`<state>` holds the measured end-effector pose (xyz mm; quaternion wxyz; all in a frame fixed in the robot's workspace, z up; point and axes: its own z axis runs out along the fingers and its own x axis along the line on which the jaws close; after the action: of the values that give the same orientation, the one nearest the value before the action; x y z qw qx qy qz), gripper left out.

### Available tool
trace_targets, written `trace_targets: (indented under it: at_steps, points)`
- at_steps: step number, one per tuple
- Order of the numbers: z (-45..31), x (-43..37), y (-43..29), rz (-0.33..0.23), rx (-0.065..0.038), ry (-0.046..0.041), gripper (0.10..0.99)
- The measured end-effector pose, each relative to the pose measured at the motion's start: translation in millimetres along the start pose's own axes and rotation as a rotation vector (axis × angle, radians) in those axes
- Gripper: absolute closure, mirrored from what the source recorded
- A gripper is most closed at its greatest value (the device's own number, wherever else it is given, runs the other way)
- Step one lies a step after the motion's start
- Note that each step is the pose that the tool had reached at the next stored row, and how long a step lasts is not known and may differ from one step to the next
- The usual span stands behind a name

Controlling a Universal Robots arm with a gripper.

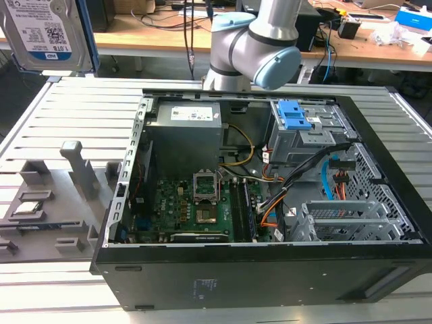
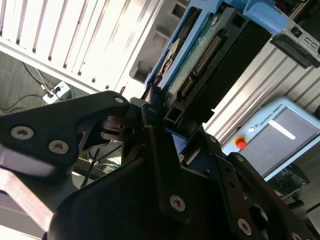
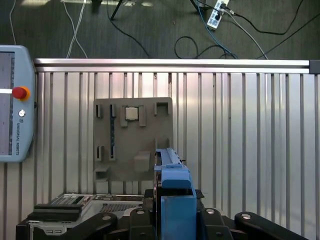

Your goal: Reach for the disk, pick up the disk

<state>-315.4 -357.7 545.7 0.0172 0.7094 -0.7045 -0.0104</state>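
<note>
The disk (image 1: 46,32) is a silver metal drive with a white-and-blue barcode label and a blue edge frame. It hangs in the air at the exterior view's upper left, high above the table. In the second wrist view the disk (image 2: 200,55) appears edge-on, its circuit board and connector showing, and my gripper (image 2: 150,107) is shut on its near end with black fingers (image 2: 95,112) on either side. In the first wrist view the blue frame of the disk (image 3: 175,192) stands between the black jaws of my gripper (image 3: 175,200), above the slatted table.
An open computer case (image 1: 378,270) lies on the slatted metal table (image 1: 81,108), with a grey power-supply box (image 1: 185,131) and a blue latch piece (image 1: 293,115) inside. A grey fixture plate (image 1: 74,233), (image 3: 132,135) sits beside the case. A teach pendant (image 3: 15,105) lies at the table's edge.
</note>
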Motion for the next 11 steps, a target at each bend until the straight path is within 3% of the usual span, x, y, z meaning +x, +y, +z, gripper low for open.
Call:
trace_targets:
  at_steps: [2,6,8,11]
  points:
    - [-0.2,0.0,-5.1,0.0,0.0,0.0,0.722]
    - [-0.8,-0.1,-22.1,0.0,0.0,0.0,0.722]
    - [-1.5,-0.2,-39.7,0.0,0.0,-0.0001,0.722]
    - [-2.3,-0.4,-59.6,0.0,0.0,-0.0001,0.722]
